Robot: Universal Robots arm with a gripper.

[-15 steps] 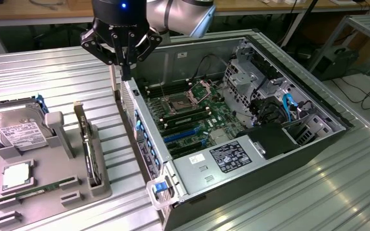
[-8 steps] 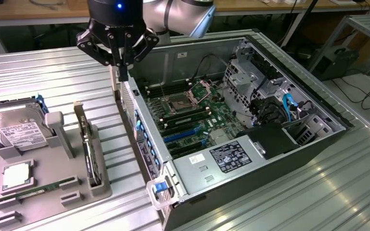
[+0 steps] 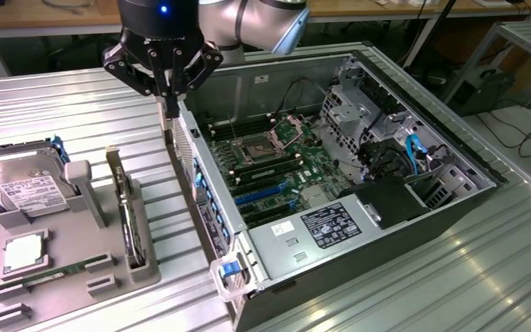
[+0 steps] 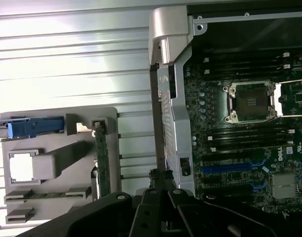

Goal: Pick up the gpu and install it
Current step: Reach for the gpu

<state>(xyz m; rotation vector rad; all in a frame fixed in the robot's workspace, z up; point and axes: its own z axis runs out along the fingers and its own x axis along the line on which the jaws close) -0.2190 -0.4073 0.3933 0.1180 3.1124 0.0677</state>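
One gripper (image 3: 168,111), fingers pressed together on nothing, hangs over the rear wall of the open computer case (image 3: 247,83), just beside the grey tray (image 3: 146,273); the gpu (image 3: 127,214) stands edge-on in that tray, apart from the fingers; a hard drive (image 3: 21,183), a memory stick (image 3: 52,274) and a processor chip (image 3: 24,250) share the tray; the white labels on the drive and the power supply (image 3: 334,228) are too small to read.

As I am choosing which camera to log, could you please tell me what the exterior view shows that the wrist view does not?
Exterior view: the silver hard drive with white label, blue cables and the labelled grey power supply. Wrist view: the case's silvery corner cap. Both: the shut hand, thin dark gpu card in the grey tray, square processor socket.
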